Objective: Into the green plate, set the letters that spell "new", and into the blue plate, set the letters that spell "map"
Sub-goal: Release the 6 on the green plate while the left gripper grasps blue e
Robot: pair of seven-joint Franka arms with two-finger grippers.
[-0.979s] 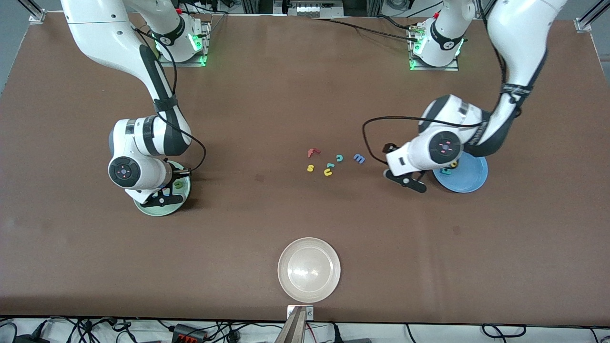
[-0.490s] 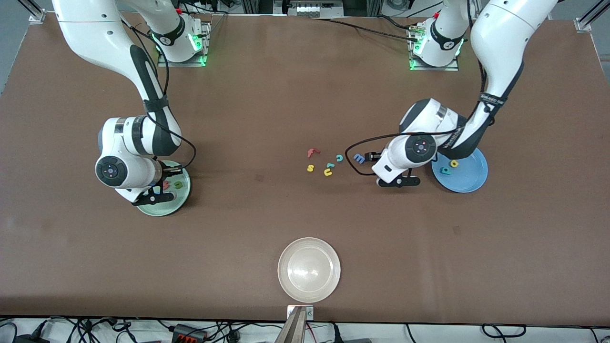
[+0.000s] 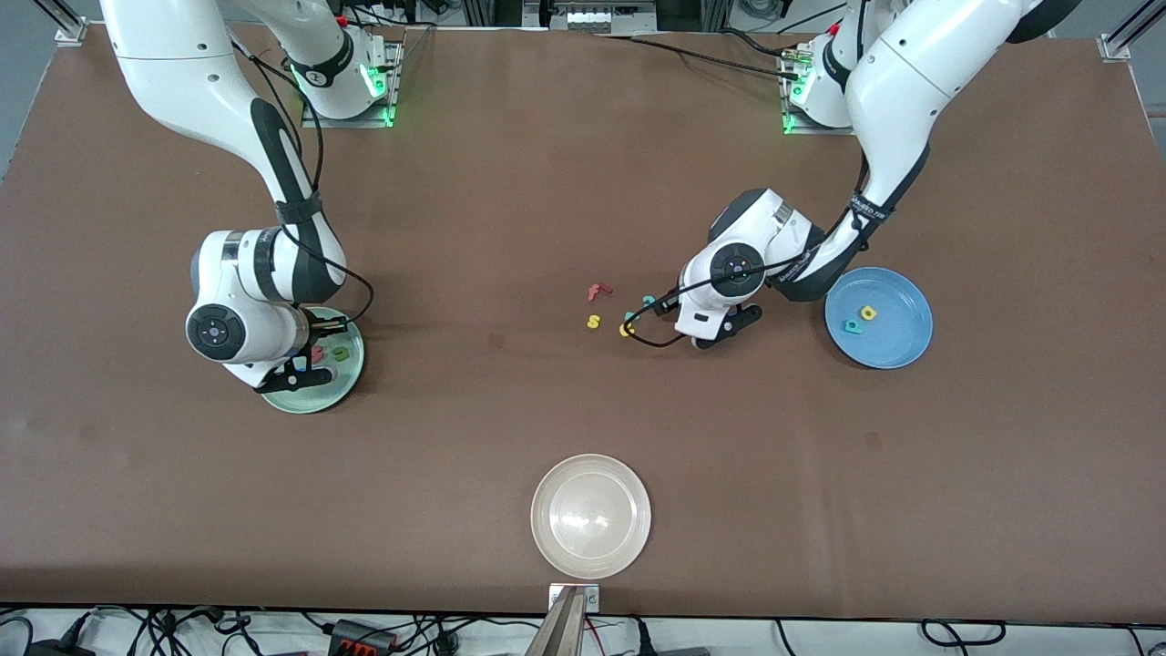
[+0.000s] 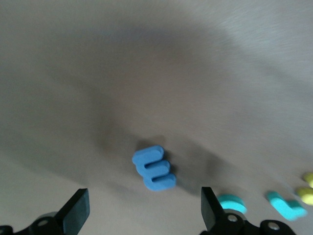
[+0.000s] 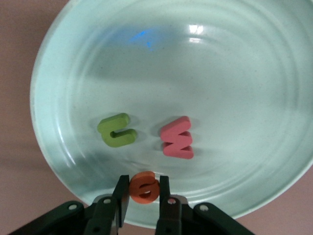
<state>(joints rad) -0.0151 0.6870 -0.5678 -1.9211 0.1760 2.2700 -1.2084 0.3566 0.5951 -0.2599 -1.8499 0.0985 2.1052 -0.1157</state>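
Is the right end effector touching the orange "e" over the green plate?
Touching. The right wrist view shows the right end effector with both fingers pressed against the orange "e", over the green plate.

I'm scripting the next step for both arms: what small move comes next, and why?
Probably the right gripper opens: it holds the orange "e" over the green plate, beside the "n" and "w". The open left gripper hovers above the blue "m".
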